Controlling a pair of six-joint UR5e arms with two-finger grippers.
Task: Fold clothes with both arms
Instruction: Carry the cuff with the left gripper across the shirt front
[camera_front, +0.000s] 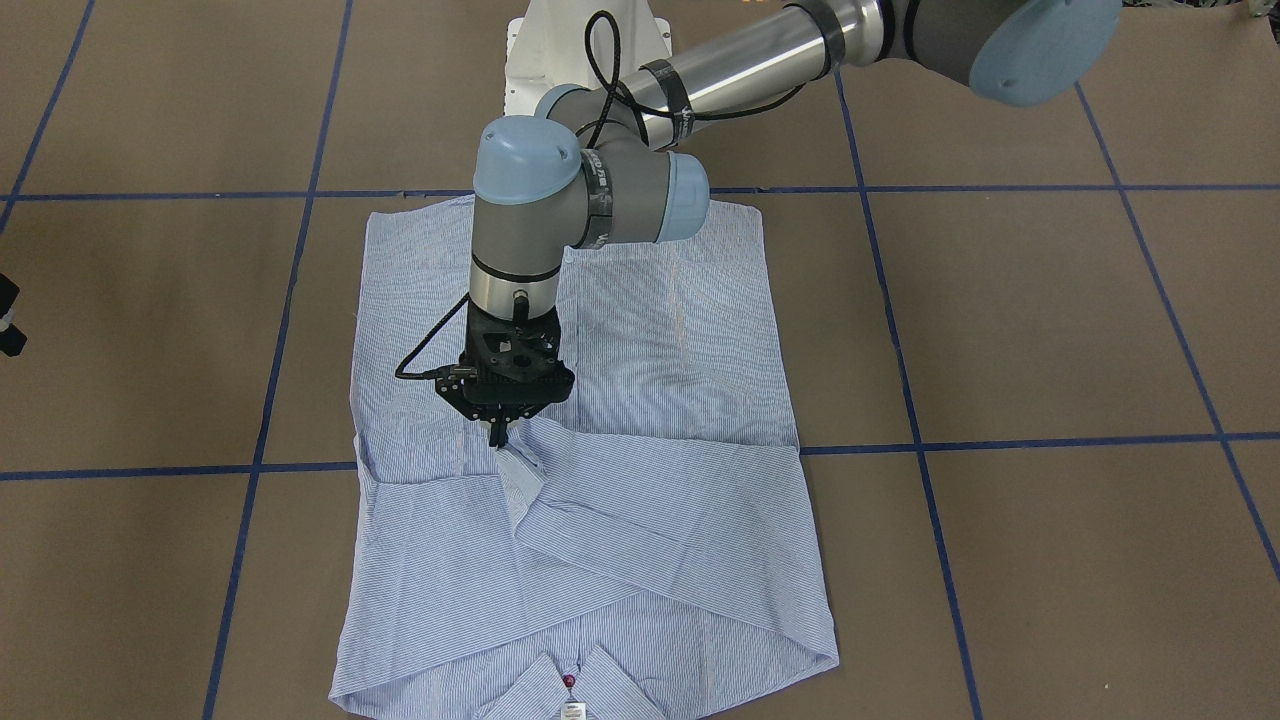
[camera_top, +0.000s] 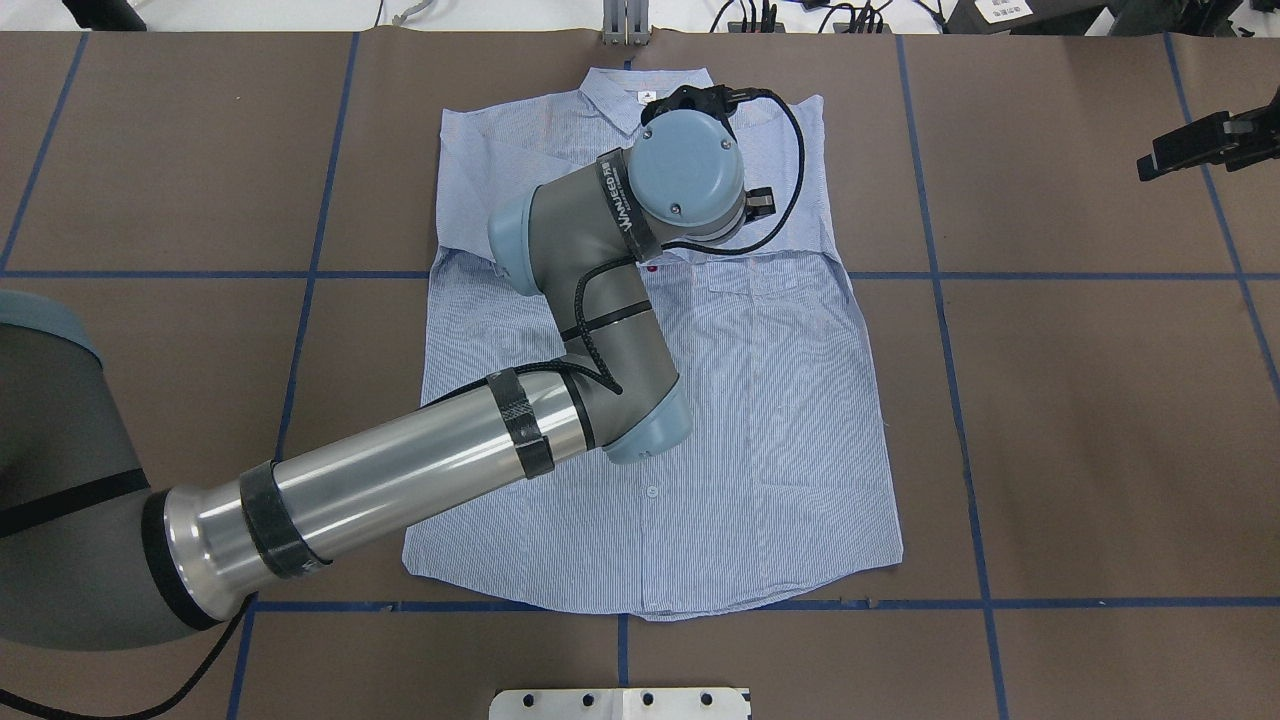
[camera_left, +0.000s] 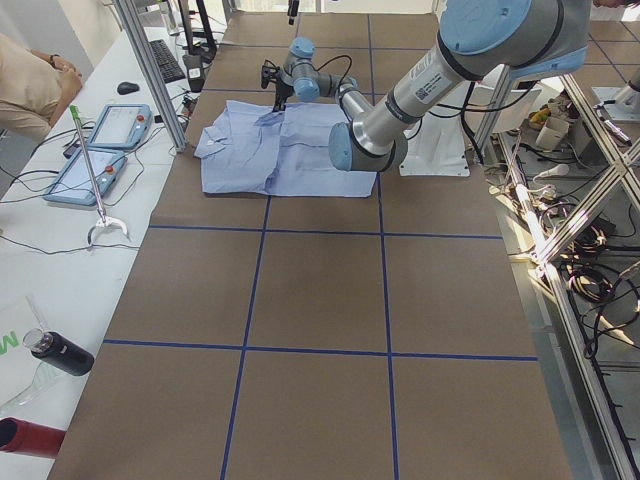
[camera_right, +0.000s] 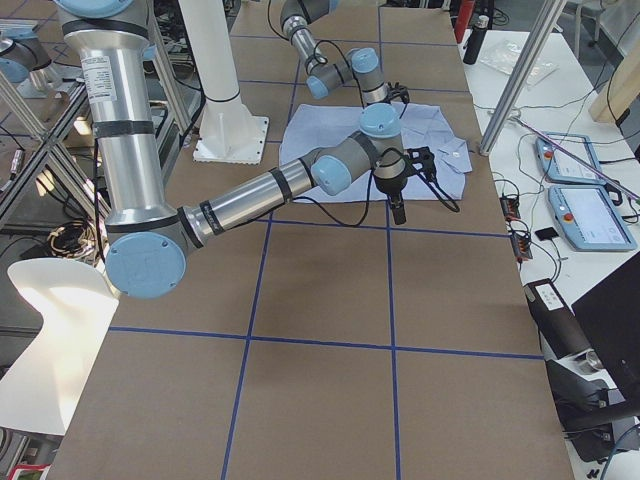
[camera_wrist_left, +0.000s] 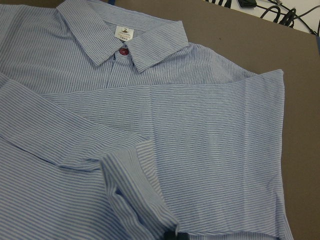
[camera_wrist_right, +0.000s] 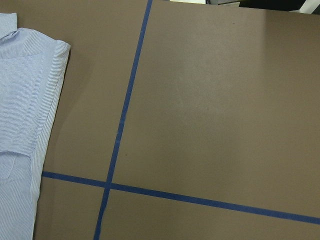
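The light blue striped shirt (camera_front: 680, 330) lies flat and face up on the brown table, its collar (camera_front: 570, 685) toward the operators' side. Both sleeves are folded in across the chest. My left gripper (camera_front: 497, 437) points down over the middle of the chest and is shut on the sleeve cuff (camera_front: 525, 465). In the left wrist view the cuff (camera_wrist_left: 135, 170) is bunched just ahead of the left gripper (camera_wrist_left: 175, 235). My right gripper (camera_top: 1150, 165) hangs above bare table, well off the shirt's side (camera_wrist_right: 25, 100); it is open.
Blue tape lines (camera_top: 960, 400) divide the brown table into squares. The white pedestal base (camera_front: 530, 60) stands behind the shirt's hem. A side table (camera_left: 60, 260) holds two tablets, a bottle and cables, with a person (camera_left: 30, 90) beside it.
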